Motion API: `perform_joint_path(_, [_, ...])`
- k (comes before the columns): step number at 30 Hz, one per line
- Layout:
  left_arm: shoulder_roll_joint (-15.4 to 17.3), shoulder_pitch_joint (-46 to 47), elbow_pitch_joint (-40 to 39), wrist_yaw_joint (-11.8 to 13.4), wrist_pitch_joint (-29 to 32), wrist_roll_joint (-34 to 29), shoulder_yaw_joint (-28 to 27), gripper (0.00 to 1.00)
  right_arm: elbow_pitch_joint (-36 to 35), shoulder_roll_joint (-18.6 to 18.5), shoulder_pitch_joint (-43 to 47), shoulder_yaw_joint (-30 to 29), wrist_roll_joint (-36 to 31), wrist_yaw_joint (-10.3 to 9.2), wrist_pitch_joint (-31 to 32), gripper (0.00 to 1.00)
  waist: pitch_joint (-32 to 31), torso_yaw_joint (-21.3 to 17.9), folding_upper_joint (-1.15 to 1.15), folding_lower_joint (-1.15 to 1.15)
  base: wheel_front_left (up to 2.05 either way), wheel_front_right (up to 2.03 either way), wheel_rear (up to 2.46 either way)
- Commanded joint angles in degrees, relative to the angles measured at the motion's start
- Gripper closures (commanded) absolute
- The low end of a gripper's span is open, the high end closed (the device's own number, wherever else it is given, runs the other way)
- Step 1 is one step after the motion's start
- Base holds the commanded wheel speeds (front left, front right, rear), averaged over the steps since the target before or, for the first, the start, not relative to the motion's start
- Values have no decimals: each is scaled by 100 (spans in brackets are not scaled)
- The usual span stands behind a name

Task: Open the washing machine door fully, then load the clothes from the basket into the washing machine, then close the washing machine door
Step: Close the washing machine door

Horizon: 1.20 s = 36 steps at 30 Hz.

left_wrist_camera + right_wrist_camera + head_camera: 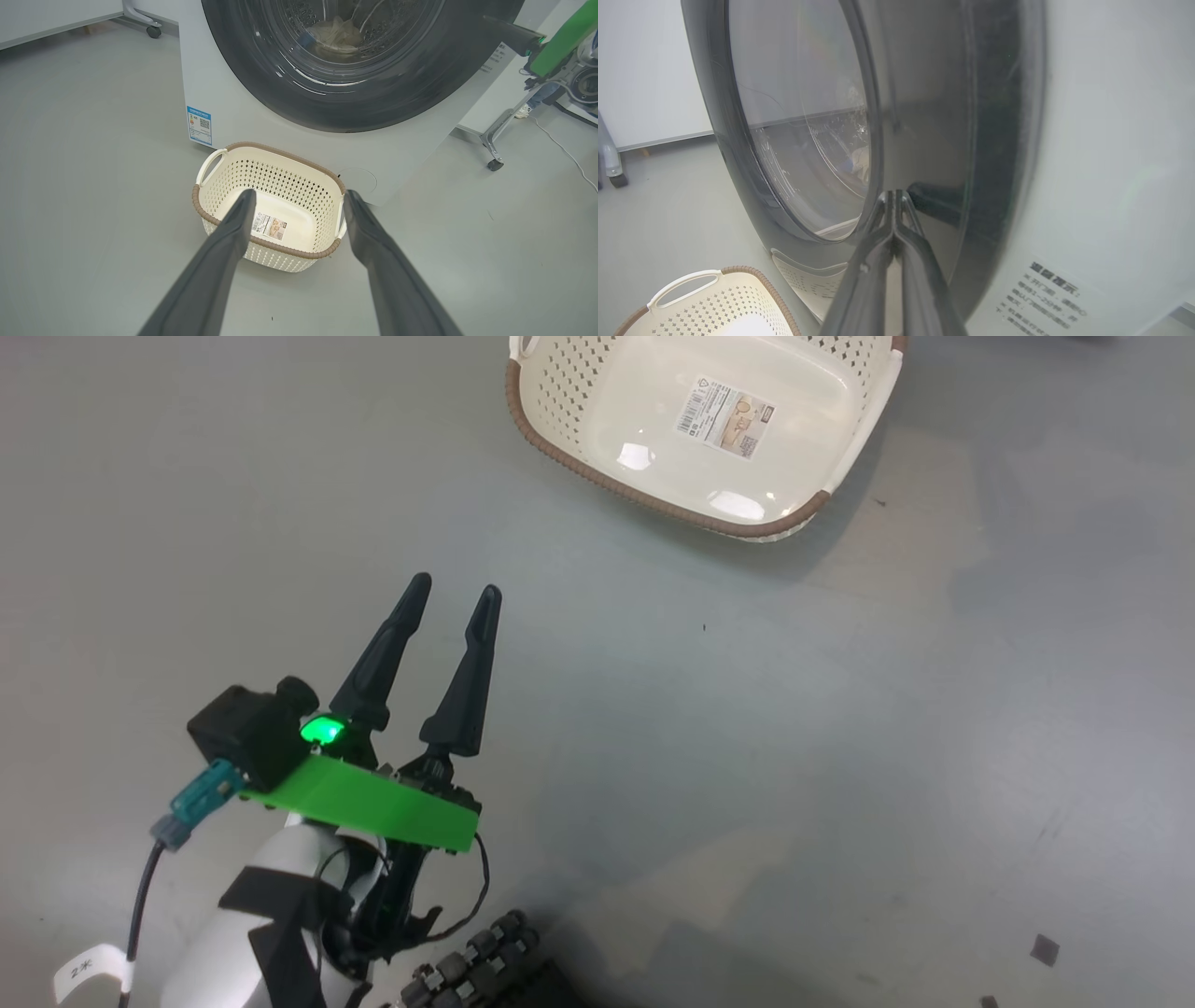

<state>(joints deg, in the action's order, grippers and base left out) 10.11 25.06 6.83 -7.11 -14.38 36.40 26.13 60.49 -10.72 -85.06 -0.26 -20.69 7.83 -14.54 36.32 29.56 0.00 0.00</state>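
While the right tool [895, 198], pinched shut and empty, is touching its glossy black frame [999, 140], the washing machine door [794, 140] is standing upright close against the washing machine [224, 93], facing the basket [280, 182]; round, no long axis; likely stiff, heavy, slippery; best pushed at the frame's edge; left tool [456, 586] is hovering, spread wide, empty; the clothes [338, 35] are lying inside.

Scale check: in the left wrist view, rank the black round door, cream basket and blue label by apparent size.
Largest: glossy black round washing machine door
Then: cream perforated plastic basket
Smallest: blue rectangular label
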Motion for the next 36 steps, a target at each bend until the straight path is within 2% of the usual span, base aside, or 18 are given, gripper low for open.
perform_joint_path(1, [166, 86, -118, -37, -62, 27, -200, 0, -269, 121, -271, -187, -110, -34, 13, 100, -10, -2, 0, 0, 0, 0, 0])
perform_joint_path(10, [181, 64, -89, -37, -62, 7, -203, 0, -273, 364, -146, -645, -616, -34, -11, 100, -130, -61, 0, 0, 0, 0, 0])
perform_joint_path(18, [265, -70, -66, -37, -62, -71, -267, 0, -146, 533, 361, -696, -757, -34, -41, 100, -540, -255, 0, 0, 0, 0, 0])
perform_joint_path(25, [412, -294, -50, -37, -62, -199, -378, 0, -500, 672, 1164, -335, -382, -34, -44, 100, -1046, -499, 0, 0, 0, 0, 0])
perform_joint_path(36, [666, -729, -53, -37, -62, -457, -646, 0, -1325, 729, 2564, 696, 886, -34, -45, 100, -1868, -1072, 0, 0, 0, 0, 0])
